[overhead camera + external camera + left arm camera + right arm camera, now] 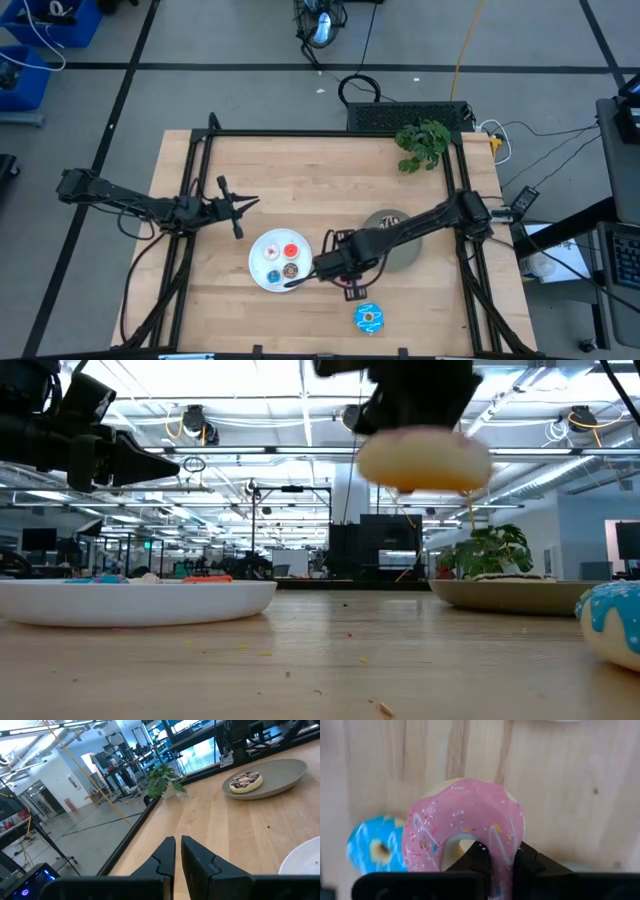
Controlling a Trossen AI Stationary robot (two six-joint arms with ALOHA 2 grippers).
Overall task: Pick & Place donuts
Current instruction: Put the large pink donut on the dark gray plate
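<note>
My right gripper (502, 852) is shut on the pink sprinkled donut (465, 817), which hangs in the air above the table (425, 460), between the white plate (258, 262) and the blue sprinkled donut (369, 318). The blue donut lies flat on the wood and also shows in the right wrist view (375, 850). Tiny donuts (291, 251) lie on the white plate. The dark brown drizzled donut (246, 781) lies on the grey plate (285, 772). My left gripper (177, 852) is shut and hovers left of the white plate (235, 205). My right gripper pinches the pink donut's ring wall (502, 837), one finger (481, 857) in the hole and the other finger (527, 861) outside. The fingers come from above. The donut is lifted clear of the table and sits roughly level, its cream underside (425, 465) facing down.
A small green plant (422, 143) stands near the table's far right corner. Black frame rails (195, 180) run along the table's left, right and far sides. Bare wood lies between the two plates and along the near edge.
</note>
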